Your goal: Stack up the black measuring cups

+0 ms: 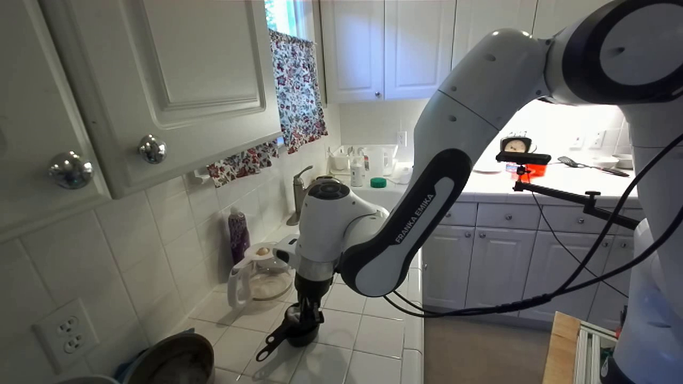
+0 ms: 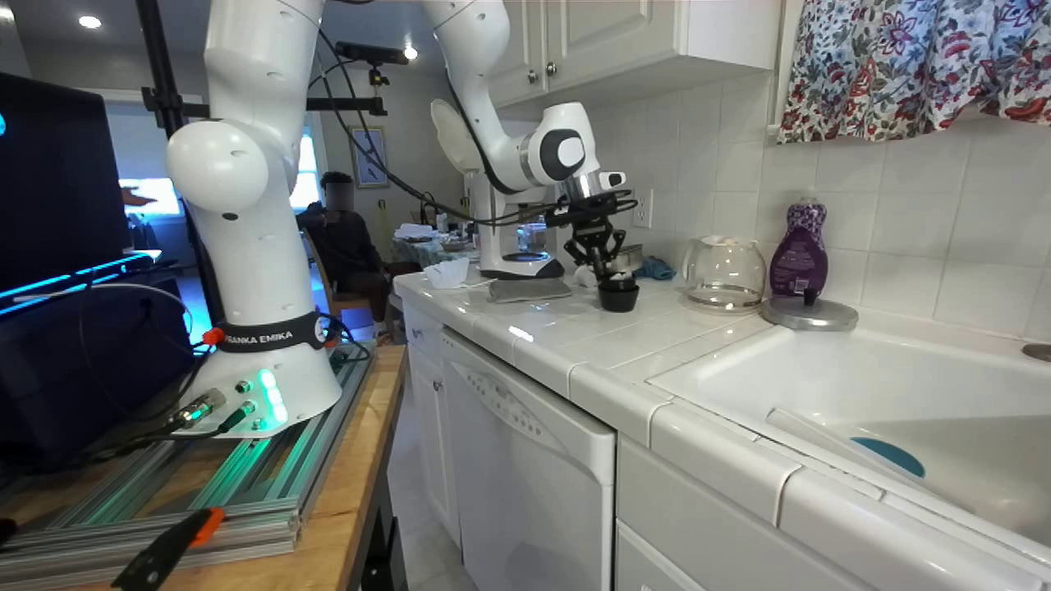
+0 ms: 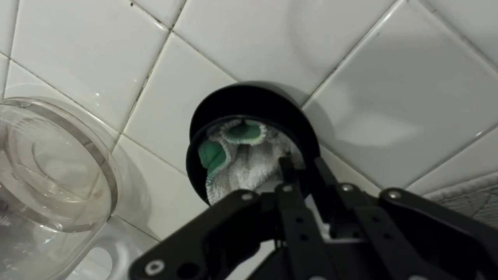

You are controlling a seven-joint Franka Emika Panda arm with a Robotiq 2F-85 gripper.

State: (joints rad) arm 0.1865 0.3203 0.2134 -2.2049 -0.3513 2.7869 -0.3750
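Note:
Two black measuring cups stand on the tiled counter, one in the other. The lower cup (image 1: 303,338) also shows in an exterior view (image 2: 618,301) and as a dark crescent in the wrist view (image 3: 249,99). The upper cup (image 2: 621,283) sits tilted and off-centre in it; its rim shows in the wrist view (image 3: 193,171). A fuzzy white and green cloth (image 3: 249,163) is stuffed inside. Black handles (image 1: 269,346) point along the counter, away from the sink. My gripper (image 3: 305,163) straddles the upper cup's wall, one finger inside, one outside, and is starting to open. The finger contact is dark.
A glass carafe (image 1: 269,282) stands close beside the cups, also in the wrist view (image 3: 58,167). A purple soap bottle (image 2: 800,246), a metal lid (image 2: 809,313) and the sink (image 2: 706,382) lie beyond. A dark pan (image 1: 173,360) and grey cloth (image 2: 530,290) are on the counter.

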